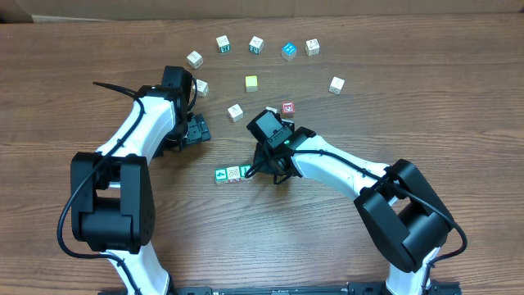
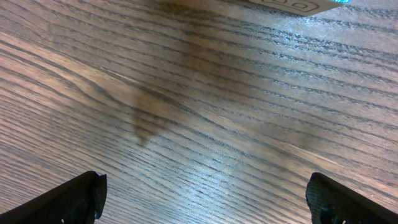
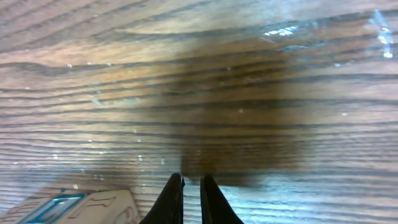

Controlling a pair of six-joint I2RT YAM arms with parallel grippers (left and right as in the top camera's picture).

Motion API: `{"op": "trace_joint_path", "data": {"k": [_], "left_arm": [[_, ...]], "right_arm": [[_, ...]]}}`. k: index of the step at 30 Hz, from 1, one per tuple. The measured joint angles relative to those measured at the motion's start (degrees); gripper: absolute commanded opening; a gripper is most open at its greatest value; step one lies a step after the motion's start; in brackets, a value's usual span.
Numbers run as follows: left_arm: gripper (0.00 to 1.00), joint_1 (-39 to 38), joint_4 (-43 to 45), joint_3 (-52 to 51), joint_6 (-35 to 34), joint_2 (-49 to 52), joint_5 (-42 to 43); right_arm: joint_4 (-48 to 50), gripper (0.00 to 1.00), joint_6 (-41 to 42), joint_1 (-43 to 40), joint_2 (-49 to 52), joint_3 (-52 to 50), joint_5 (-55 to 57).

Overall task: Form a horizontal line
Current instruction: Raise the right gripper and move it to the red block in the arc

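Left to right across the wooden table (image 1: 74, 90): the left gripper (image 1: 196, 131) sits low over bare wood, its fingers (image 2: 78, 199) spread wide with nothing between them. Its wrist view shows grain, shadow and part of a cube at the top edge. A pale cube (image 1: 201, 87) lies right by that arm on the far side; whether they touch cannot be told.

Along the far edge runs a loose arc of cubes (image 1: 256, 44), one of them a blue cube (image 1: 289, 51). Nearer in lie a yellow-green cube (image 1: 251, 83) and a white cube (image 1: 235, 112), each apart from the rest.

The line so far stands near the table's middle. It is a short row of cubes (image 1: 232, 174) set side by side, with a green-marked cube (image 1: 220, 174) at its left end and its right end partly hidden under the right arm.

The right gripper (image 1: 255, 169) hangs at that right end with its claw drawn together and a bare sliver of gap between the fingers (image 3: 176, 199), clamped on nothing. Its wrist view puts the row's end just left of the fingertips — close, but not between them.

A red cube (image 1: 287, 107) sits just beyond that arm, and a lone white cube (image 1: 336, 84) lies well off to the right.
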Motion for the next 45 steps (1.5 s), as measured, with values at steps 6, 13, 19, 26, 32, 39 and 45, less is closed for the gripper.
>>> {"op": "trace_joint_path", "data": {"k": [6,13,19,26,32,39,45], "left_arm": [[1.0,0.0,-0.02,0.0,0.0,0.0,0.0],[1.0,0.0,0.02,-0.02,0.0,0.02,0.0],[1.0,0.0,0.0,-0.02,0.0,0.02,0.0],[1.0,0.0,0.0,-0.02,0.0,0.02,0.0],[1.0,0.0,0.0,-0.02,0.0,0.02,0.0],[1.0,0.0,0.0,-0.02,0.0,0.02,0.0],[0.99,0.0,0.0,-0.02,0.0,0.02,0.0]], "right_arm": [[-7.48,0.18,-2.67,-0.24,0.0,3.15,0.48],[-21.44,0.64,-7.21,-4.46,0.15,27.93,0.72],[-21.22,0.7,-11.69,-8.83,-0.76,39.21,5.55],[-19.74,0.7,-15.5,-11.63,1.99,39.17,8.17],[-21.81,0.69,-16.46,-13.14,8.76,39.17,8.55],[-22.82,0.64,-16.7,-13.27,14.4,39.06,8.68],[-22.77,0.6,-16.72,-13.38,16.33,39.06,8.7]]}}
